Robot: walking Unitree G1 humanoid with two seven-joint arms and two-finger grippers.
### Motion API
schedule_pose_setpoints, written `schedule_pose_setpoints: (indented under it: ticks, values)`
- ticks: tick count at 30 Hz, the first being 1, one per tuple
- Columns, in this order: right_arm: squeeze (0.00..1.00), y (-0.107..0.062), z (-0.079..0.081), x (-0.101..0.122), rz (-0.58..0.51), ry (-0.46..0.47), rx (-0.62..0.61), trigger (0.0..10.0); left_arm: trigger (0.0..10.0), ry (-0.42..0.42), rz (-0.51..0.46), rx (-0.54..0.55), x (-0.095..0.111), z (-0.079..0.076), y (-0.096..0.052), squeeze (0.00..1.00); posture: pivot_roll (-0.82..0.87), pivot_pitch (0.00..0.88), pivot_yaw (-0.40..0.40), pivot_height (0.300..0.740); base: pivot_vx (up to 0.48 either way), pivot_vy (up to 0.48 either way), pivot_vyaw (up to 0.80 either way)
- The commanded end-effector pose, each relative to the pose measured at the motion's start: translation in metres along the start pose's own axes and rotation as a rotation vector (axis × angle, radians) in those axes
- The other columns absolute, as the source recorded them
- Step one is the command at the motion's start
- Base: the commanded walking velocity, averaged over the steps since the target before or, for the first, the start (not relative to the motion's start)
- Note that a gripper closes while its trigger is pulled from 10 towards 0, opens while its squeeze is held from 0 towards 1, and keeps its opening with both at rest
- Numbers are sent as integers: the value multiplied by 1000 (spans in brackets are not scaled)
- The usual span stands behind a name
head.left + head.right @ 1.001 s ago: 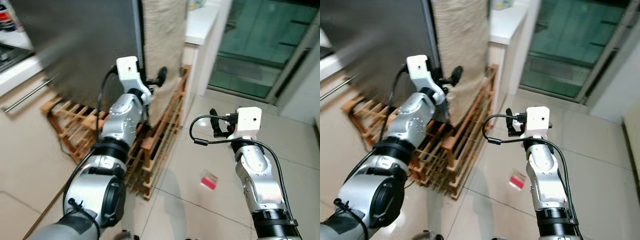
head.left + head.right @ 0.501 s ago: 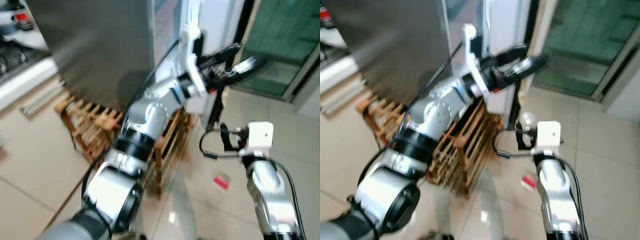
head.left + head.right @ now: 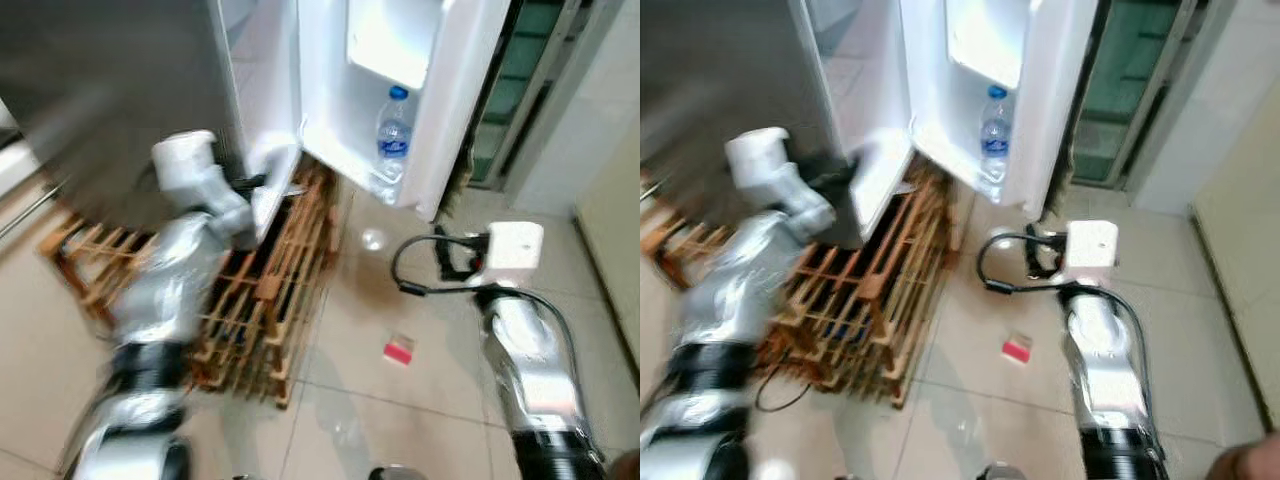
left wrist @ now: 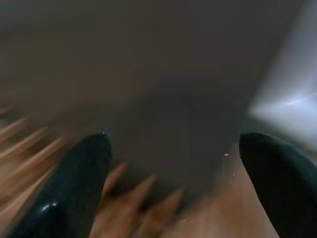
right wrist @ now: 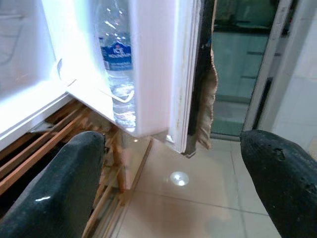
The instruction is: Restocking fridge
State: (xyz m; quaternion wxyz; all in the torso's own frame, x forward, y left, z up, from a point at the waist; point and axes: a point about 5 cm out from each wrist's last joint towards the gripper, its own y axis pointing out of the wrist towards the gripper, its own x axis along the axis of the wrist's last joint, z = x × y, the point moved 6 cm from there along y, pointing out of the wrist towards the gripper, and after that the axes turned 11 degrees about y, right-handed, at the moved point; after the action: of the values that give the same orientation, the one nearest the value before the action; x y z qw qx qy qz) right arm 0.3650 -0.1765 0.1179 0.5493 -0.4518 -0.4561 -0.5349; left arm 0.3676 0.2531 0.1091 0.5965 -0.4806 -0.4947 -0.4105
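The fridge door stands wide open, its white inside lit. A clear water bottle with a blue cap and label stands upright in the door's lower shelf; the right wrist view has it close at bottle. My left gripper is low by the bottom front corner of the grey fridge body, open with nothing between its fingers. My right gripper hangs open above the floor tiles, short of the door, empty.
The fridge stands on a wooden slatted pallet that juts out in front. A small pink packet lies on the beige tile floor between my arms. A green-glass sliding door is behind the fridge door, a white wall at right.
The fridge door has swung from shut to wide open. My left arm came off the door edge and dropped back low by the fridge body. The camera shifted; the right arm barely moved.
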Motion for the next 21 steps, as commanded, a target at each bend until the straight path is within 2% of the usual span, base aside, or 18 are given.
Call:
schedule_pose_setpoints:
  ticks: [1, 2, 3, 4, 6, 11, 15, 16, 17, 21]
  values:
    - [0, 7, 12, 4, -3, 4, 45, 10000, 10000, 48, 5, 38, -2, -1, -8, 0, -17, 0, -7, 740, 0, 0, 663]
    - [0, 10, 15, 3, 2, 1, 58, 10000, 10000, 54, -18, 25, 1, -7, -15, 0, -10, 0, -8, 740, 0, 0, 606]
    - [0, 10, 15, 3, 2, 1, 58, 10000, 10000, 54, -18, 25, 1, -7, -15, 0, -10, 0, -8, 740, 0, 0, 606]
    - [0, 11, 19, -2, 18, -1, 76, 10000, 10000, 60, -48, 3, 3, -17, -24, 0, -1, 0, -3, 740, 0, 0, 587]
    - [0, 11, 20, -4, 24, 0, 82, 10000, 10000, 63, -54, -8, 3, -22, -27, 0, -1, 0, -3, 740, 0, 0, 587]
    - [0, 16, 36, -4, 25, 36, 134, 10000, 10000, 105, -235, -131, 41, -64, -36, 0, -8, 0, -1, 740, 0, 0, 584]
    - [0, 17, 47, -6, 30, 41, 172, 10000, 10000, 85, -241, -108, 44, -65, -35, 0, -9, 0, -3, 740, 0, 0, 581]
    - [0, 15, 56, -8, 35, 45, 211, 10000, 10000, 67, -239, -88, 45, -64, -34, 0, -13, 0, -3, 740, 0, 0, 575]
    - [0, 14, 58, -8, 37, 49, 221, 10000, 10000, 64, -241, -85, 46, -64, -34, 0, -14, 0, -3, 740, 0, 0, 575]
    - [0, 12, 63, -9, 43, 62, 246, 10000, 10000, 101, -243, -85, 48, -65, -33, 0, -16, 0, -7, 740, 0, 0, 578]
